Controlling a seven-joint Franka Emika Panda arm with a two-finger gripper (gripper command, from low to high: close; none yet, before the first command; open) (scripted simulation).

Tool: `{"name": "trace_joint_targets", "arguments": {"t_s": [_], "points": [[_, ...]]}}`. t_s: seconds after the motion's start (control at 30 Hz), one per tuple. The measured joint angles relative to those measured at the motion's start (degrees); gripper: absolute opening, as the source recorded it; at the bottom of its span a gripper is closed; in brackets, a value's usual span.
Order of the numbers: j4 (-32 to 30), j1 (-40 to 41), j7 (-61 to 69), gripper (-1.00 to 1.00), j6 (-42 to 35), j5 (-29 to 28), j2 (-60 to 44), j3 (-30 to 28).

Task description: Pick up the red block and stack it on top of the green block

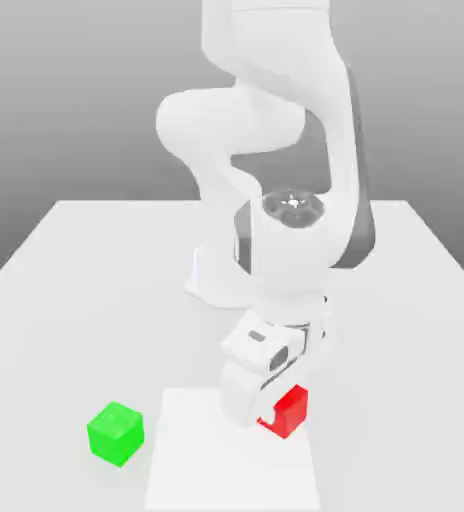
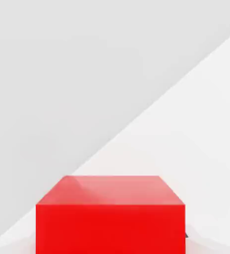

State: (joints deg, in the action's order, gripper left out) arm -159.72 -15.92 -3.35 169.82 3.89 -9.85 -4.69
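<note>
The red block [image 1: 289, 410] rests on the table near its front edge, partly covered by my hand. My gripper [image 1: 267, 413] is lowered onto it, and the white hand hides the block's side toward the exterior view's left. In the hand view the red block [image 2: 111, 217] looms close and centred, with its top face and one side showing. The gripper is shut on the red block. The green block [image 1: 115, 433] sits alone on the table, well off toward the exterior view's left of the red one and slightly nearer the front.
The white table [image 1: 86, 290] runs back to the arm's base [image 1: 212, 283], behind the blocks. A brighter white rectangular patch [image 1: 206, 470] lies on the surface under the red block, and the green block stands just outside it.
</note>
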Motion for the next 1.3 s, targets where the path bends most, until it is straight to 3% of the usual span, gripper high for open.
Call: {"name": "trace_joint_targets", "arguments": {"t_s": [0.3,0.77,0.9,1.17,1.2,1.3], "points": [[-1.4,-0.8,-1.9,-1.00,-9.4,-4.2,10.6,-2.1],[7.2,17.7,31.4,-1.00,-18.2,-4.4,10.7,-13.6],[8.2,24.1,35.1,-1.00,-16.7,-2.8,8.4,-11.3],[8.6,22.5,39.2,-1.00,-9.3,2.6,0.3,-8.1],[8.6,22.9,39.7,1.00,-8.4,3.3,-0.8,-7.6],[8.6,22.9,39.7,1.00,-8.4,3.3,-0.8,-7.6]]}}
